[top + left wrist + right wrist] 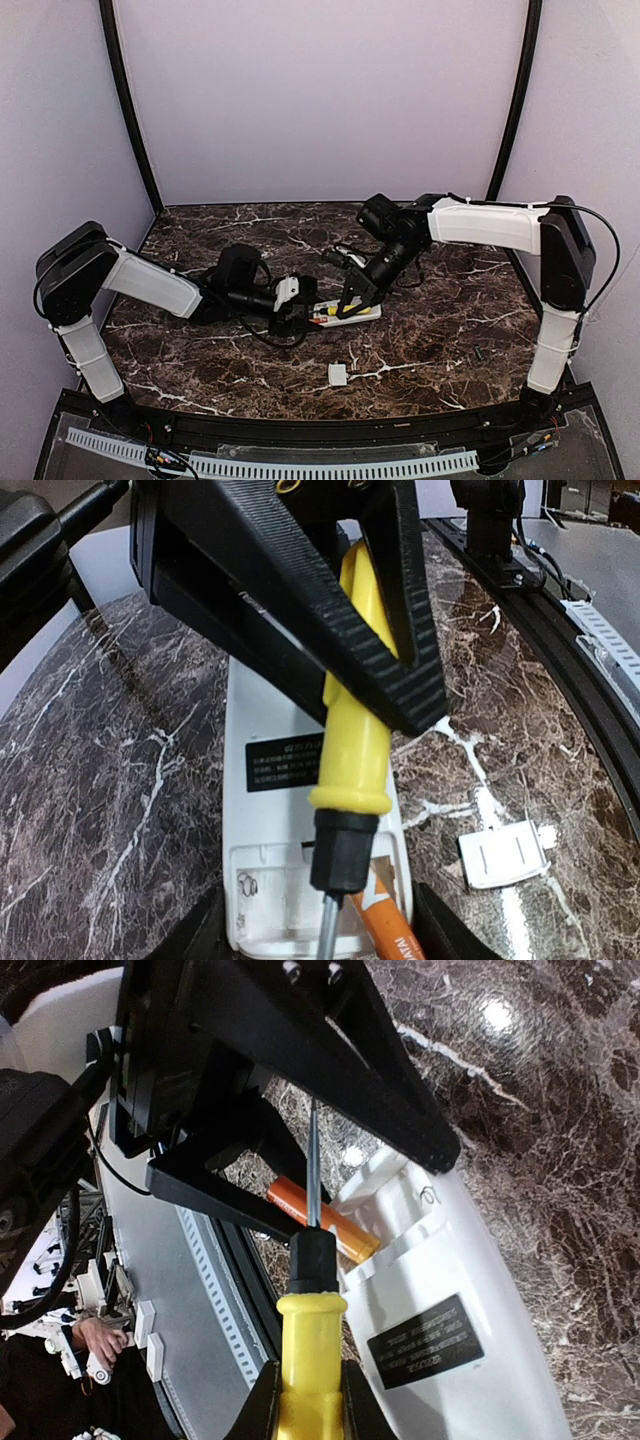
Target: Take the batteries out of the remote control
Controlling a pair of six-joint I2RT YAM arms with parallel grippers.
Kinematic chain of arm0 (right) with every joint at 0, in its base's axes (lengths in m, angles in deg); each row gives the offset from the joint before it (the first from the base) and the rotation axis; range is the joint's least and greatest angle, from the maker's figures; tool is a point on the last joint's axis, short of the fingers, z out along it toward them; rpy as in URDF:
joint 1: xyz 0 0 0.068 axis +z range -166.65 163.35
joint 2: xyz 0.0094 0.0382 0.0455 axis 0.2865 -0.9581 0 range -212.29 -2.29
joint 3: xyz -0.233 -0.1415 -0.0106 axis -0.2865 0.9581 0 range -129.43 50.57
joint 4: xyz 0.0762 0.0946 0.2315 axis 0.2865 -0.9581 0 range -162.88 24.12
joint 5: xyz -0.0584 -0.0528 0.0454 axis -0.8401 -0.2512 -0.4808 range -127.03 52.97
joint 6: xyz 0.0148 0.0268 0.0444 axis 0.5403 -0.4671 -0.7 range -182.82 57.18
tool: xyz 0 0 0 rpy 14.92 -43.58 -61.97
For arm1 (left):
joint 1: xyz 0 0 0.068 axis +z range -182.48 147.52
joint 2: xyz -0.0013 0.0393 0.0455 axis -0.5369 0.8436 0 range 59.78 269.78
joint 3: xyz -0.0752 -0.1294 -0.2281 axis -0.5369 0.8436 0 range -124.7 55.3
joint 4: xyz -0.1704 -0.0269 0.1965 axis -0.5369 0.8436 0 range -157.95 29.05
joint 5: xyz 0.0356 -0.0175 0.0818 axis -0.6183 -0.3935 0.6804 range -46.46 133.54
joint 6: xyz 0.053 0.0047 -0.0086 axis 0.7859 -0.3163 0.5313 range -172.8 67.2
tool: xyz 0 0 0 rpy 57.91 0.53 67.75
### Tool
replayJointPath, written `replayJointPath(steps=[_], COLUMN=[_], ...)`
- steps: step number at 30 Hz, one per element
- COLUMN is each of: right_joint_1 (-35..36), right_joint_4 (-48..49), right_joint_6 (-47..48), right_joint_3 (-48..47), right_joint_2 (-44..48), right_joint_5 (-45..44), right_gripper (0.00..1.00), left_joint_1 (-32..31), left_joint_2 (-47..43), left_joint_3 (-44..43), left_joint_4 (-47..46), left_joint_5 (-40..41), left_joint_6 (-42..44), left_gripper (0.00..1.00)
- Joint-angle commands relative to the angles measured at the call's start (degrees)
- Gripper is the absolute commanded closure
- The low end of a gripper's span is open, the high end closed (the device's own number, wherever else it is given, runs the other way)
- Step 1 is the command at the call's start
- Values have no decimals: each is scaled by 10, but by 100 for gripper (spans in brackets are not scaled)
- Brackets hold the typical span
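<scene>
A dark brown marble table [430,340] with white veins, polished and slick, stands between plain lavender walls [320,100]. Held up above it near its middle is the remote control [262,820], a flat white smooth plastic bar, back side up, with a black label and an open compartment at one end. The left gripper [302,308] straddles that end, and its black ribbed fingers appear to press on both long edges. The right gripper [353,298] is closed on the glossy yellow handle of a screwdriver [355,740], whose thin steel shaft reaches into the compartment; its tip is hidden. An orange battery [318,1220], a slim cylinder, sits tilted in one slot. The slot beside it looks bare, and no second battery can be made out. A small white square cover piece [503,853] lies on the marble below, to one side of the remote. The step in hand looks like prying. It is probably best done by bracing the remote firmly, working the blade under the raised end and levering gently, since a smooth cylinder may roll or spring away.
</scene>
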Motion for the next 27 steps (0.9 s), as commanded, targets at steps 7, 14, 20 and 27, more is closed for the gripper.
replayJointPath(steps=[7, 14, 20, 27], right_joint_1=[-3, -3, 4, 19], right_joint_4=[-54, -134, -171, -179], right_joint_6=[-21, -11, -12, -22], right_joint_3=[-45, -56, -53, -63], right_joint_2=[53, 72, 81, 64], right_joint_5=[-84, -129, -148, -170], right_gripper=[100, 100, 100, 100], left_joint_1=[19, 19, 19, 19], left_joint_2=[11, 9, 0, -2], left_joint_3=[52, 48, 42, 34], left_joint_4=[-210, -190, -137, -119], left_joint_5=[-71, -61, -31, -25], left_joint_6=[-123, -113, -71, -58], left_gripper=[76, 77, 78, 78])
